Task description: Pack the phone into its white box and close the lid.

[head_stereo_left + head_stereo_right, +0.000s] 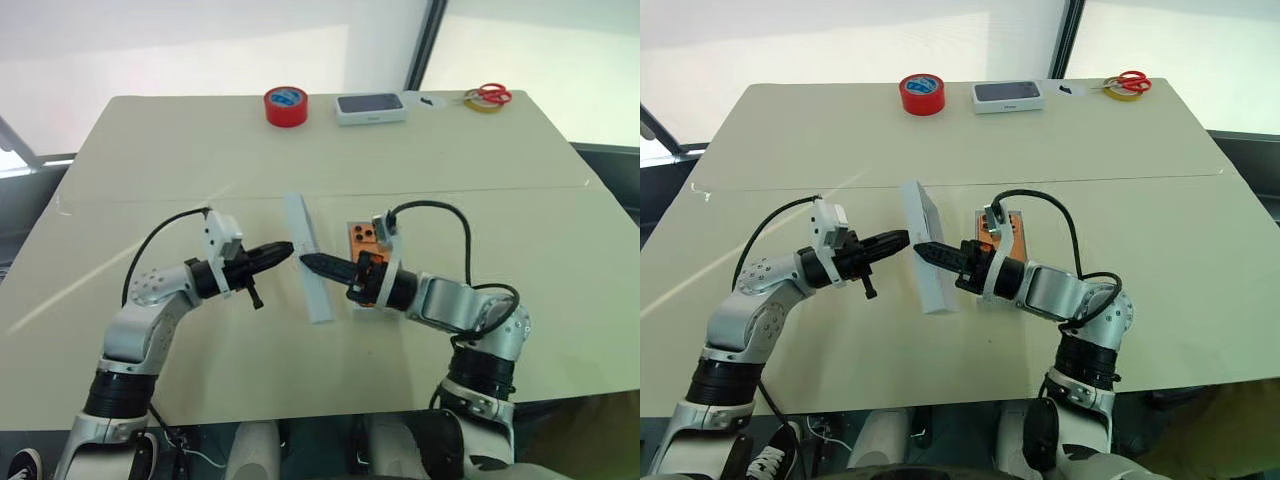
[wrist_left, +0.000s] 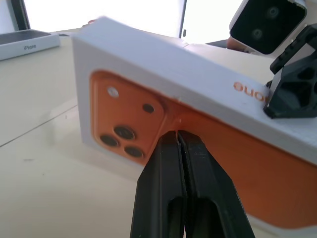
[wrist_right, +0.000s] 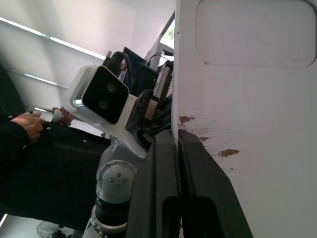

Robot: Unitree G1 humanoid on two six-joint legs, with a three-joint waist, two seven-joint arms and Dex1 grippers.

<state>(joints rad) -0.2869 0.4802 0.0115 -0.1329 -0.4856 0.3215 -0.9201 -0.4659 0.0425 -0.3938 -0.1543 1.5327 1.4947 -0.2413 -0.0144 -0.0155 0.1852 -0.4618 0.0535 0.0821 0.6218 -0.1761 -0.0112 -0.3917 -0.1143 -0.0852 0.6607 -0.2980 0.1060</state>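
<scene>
The lid (image 1: 309, 262) is held up in the air above the table's middle, between both grippers. Its pale inside (image 3: 247, 99) faces my right arm. Its outer face (image 2: 124, 119), printed orange with camera lenses, faces my left arm. My right gripper (image 1: 305, 262) is shut on the lid's upper rim wall. My left gripper (image 1: 288, 247) is shut, with its tips touching the outer face. Behind my right wrist the orange phone (image 1: 360, 238) lies back up in the white box (image 1: 1021, 232), partly hidden by the wrist.
At the table's far edge are a red tape roll (image 1: 286, 106), a white box with a dark phone picture (image 1: 370, 107) and red scissors (image 1: 490, 95). A person's hand (image 3: 27, 124) shows on my left side.
</scene>
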